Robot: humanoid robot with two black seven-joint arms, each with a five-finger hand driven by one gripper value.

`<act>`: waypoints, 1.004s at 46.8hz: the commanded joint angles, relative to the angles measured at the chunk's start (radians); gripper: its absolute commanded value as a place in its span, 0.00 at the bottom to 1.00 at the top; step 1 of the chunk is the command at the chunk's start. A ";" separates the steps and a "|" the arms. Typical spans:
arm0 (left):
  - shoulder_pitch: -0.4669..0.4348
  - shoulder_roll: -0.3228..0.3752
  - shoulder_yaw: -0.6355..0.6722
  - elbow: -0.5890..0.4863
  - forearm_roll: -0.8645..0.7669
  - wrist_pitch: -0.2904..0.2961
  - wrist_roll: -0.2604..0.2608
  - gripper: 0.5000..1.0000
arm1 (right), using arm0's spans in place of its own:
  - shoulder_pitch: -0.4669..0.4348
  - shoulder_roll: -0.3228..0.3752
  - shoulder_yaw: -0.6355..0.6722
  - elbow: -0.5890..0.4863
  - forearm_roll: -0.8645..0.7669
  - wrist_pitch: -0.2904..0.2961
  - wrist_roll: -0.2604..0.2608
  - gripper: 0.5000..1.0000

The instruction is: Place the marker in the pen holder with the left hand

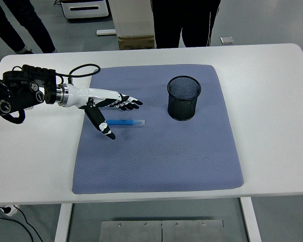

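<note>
The left hand's fingers (pixel 127 103) are lying spread and extended toward the right, holding nothing, with the thumb (pixel 102 124) angling down and away from them toward the lower right. The left hand (pixel 107 102) is hovering over the upper left part of the blue mat (pixel 161 161), its arm coming in from the frame's left edge. Between thumb and fingers, the blue marker (pixel 126 122) is lying flat and roughly horizontal on the mat, its left end hidden behind the thumb. The black mesh pen holder (pixel 184 98) is standing upright right of centre, well apart from the marker, with bare mat between them. The white table (pixel 272 106) is showing wide margins around the mat. A person's dark legs (pixel 184 22) are standing beyond the far edge.
</note>
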State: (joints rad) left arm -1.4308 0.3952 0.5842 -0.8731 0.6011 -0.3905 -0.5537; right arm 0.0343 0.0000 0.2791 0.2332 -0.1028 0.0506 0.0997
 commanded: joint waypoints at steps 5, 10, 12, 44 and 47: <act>-0.017 -0.024 0.026 0.000 0.023 0.033 0.000 1.00 | -0.001 0.000 0.000 0.000 0.000 0.000 0.000 1.00; -0.025 -0.025 0.032 0.000 0.040 0.061 0.000 1.00 | -0.001 0.000 0.000 0.000 0.000 0.000 0.000 1.00; -0.025 -0.026 0.036 0.000 0.049 0.064 0.000 1.00 | -0.001 0.000 0.000 0.000 0.000 0.000 0.000 1.00; -0.040 -0.072 0.048 0.011 0.200 0.076 0.047 1.00 | -0.001 0.000 0.000 0.000 0.000 0.000 0.000 1.00; -0.040 -0.076 0.048 0.011 0.200 0.087 0.057 1.00 | -0.001 0.000 0.000 0.000 0.000 0.000 0.000 1.00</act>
State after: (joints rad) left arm -1.4722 0.3241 0.6319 -0.8622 0.8008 -0.3129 -0.5058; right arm 0.0347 0.0000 0.2792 0.2332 -0.1028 0.0505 0.0999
